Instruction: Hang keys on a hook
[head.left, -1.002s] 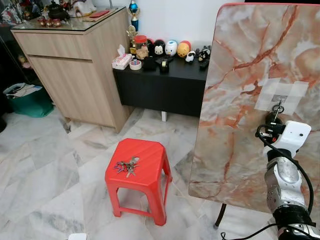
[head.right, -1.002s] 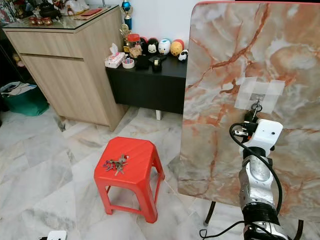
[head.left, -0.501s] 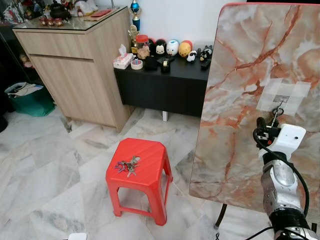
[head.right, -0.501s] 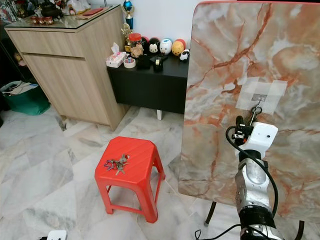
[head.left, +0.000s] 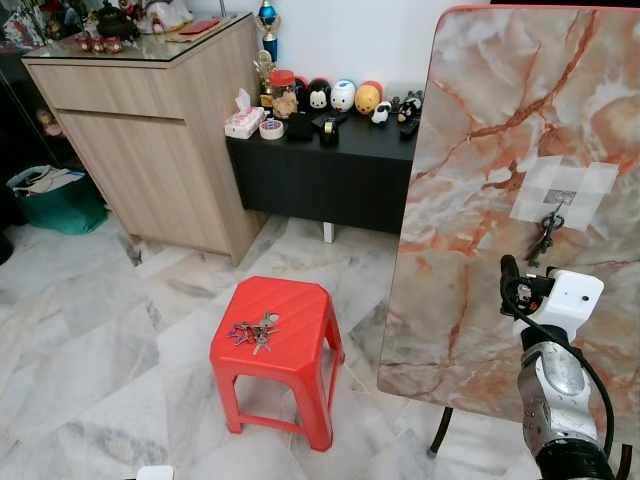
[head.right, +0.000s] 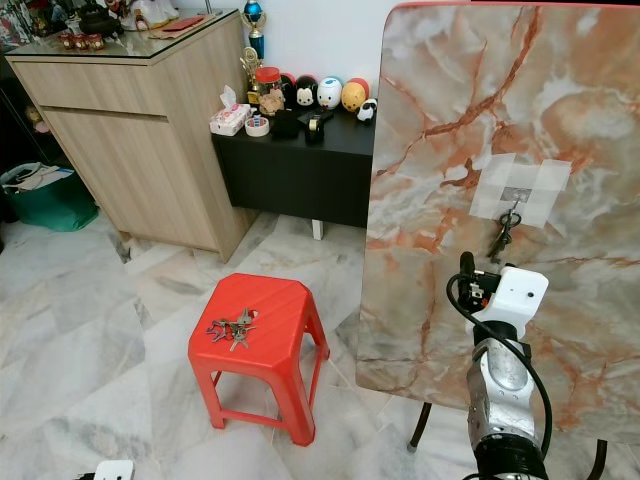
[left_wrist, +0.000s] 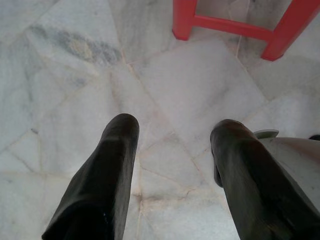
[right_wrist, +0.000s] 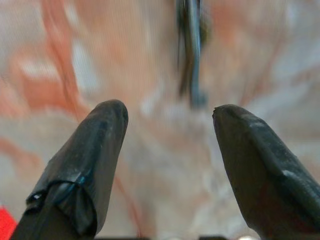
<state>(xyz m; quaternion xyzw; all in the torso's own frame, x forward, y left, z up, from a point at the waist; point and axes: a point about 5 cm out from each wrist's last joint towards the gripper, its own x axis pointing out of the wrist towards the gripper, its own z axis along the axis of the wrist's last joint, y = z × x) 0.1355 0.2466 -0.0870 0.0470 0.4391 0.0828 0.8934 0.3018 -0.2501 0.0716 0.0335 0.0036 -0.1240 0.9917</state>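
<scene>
Head cameras, looking down and forward: a marbled board (head.left: 520, 190) stands upright on my right, and a small hook (head.left: 561, 198) is fixed to it under a patch of clear tape, which I take to be what holds the hook to the slick face. One bunch of keys (head.left: 543, 236) hangs from that hook, dangling free against the board. My right gripper (head.left: 507, 268) sits just below and slightly to the left of them, apart from them, its white wrist housing beneath. A second bunch of keys (head.left: 254, 332) lies flat on the top of a red stool (head.left: 296, 345), well apart from the board, on the marble floor (head.left: 90, 350). Left wrist camera: my left gripper (left_wrist: 172, 150) hangs idle, pointed at the floor near the stool's legs, its two black fingers (left_wrist: 117, 165) spread wide with nothing between them. Right wrist camera: the right gripper's fingers (right_wrist: 97, 150) are likewise parted wide and empty, aimed at the board, with the hanging keys blurred in the gap beyond the tips. Judging from this, one bunch is hung; the bunch on the stool remains to be fetched if it too belongs on the hook.
</scene>
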